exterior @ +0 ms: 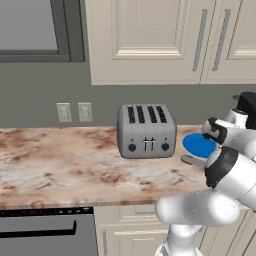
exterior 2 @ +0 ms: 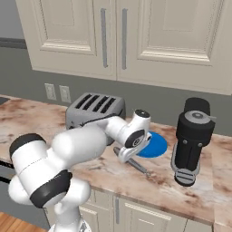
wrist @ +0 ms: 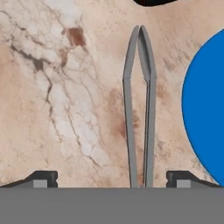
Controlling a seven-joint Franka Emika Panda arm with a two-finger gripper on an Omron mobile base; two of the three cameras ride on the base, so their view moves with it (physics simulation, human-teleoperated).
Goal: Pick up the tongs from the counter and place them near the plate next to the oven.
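Beside the plate (wrist: 205,109) on the bench (wrist: 57,109), the open tool (wrist: 111,178) straddles the tongs (wrist: 140,109): probably light, stiff, slippery, best pinched across both arms mid-length.

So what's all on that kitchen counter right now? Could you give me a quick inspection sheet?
Surface: beige stone-look counter, mottled reddish-brown, on cream cabinets.
Job's things: slim grey metal tongs lie flat on the counter beside the flat round blue plate, apart from it.
Clutter: silver four-slot toaster; black coffee machine.
Gripper: two-finger gripper open above the tongs, one dark fingertip on each side, holding nothing.
Cables: nothing seen.
Surroundings: cream wall cupboards, two wall outlets, dark oven front below the counter.
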